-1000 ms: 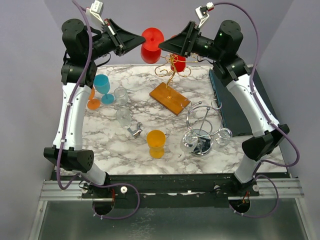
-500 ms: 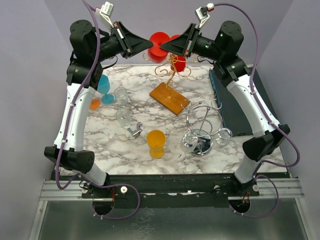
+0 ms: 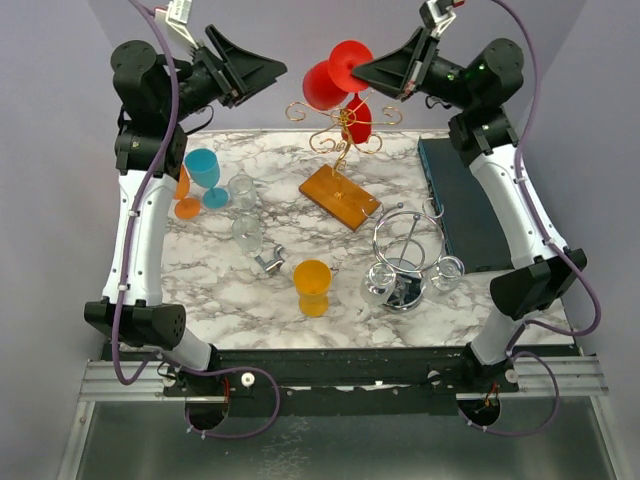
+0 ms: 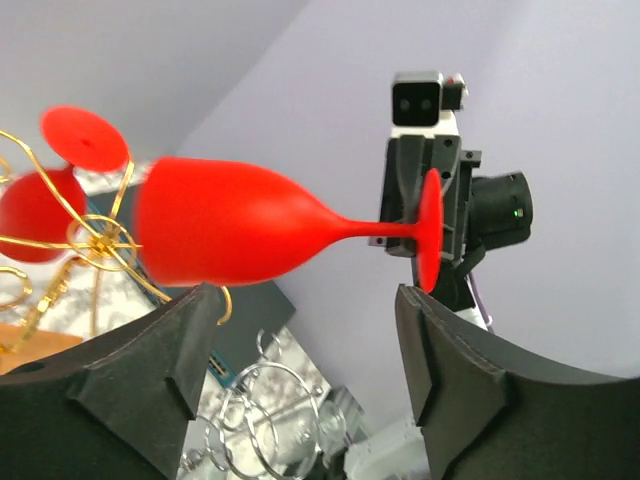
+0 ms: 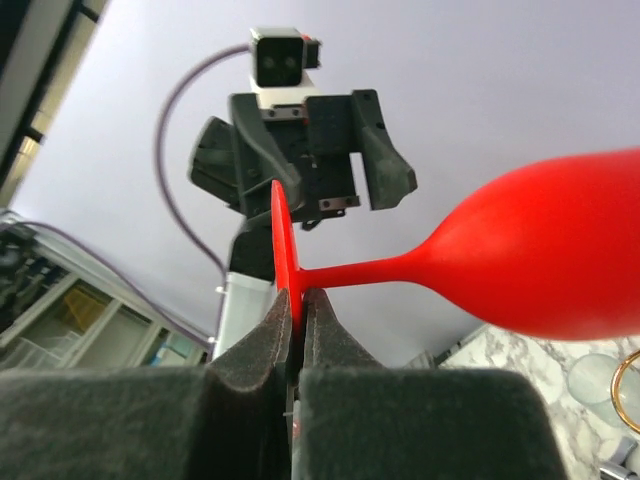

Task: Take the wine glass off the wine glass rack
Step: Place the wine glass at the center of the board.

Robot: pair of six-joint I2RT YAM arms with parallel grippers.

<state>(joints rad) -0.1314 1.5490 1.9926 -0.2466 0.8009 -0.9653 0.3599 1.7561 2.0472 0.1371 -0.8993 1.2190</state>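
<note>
A red wine glass point(image 3: 322, 84) lies sideways in the air above the gold wire rack point(image 3: 340, 135), clear of it. My right gripper point(image 3: 356, 68) is shut on the thin edge of its round foot point(image 5: 279, 240), with the bowl point(image 5: 548, 262) pointing away. My left gripper point(image 3: 279, 70) stands open to the left of the bowl, its fingers point(image 4: 150, 385) apart and below the glass point(image 4: 225, 222), touching nothing. A second red glass point(image 3: 358, 121) hangs from the rack, which stands on a wooden base point(image 3: 340, 196).
A blue glass point(image 3: 205, 170), an orange glass point(image 3: 184, 196) and two clear glasses point(image 3: 243, 190) stand at the left. An orange cup point(image 3: 312, 286) is near the front. A silver wire stand point(image 3: 404, 256) sits at the right beside a dark tray point(image 3: 470, 205).
The left gripper let go of the red glass, opened and drew back to the left. The right gripper shut on the glass's foot and carried it up and to the right.
</note>
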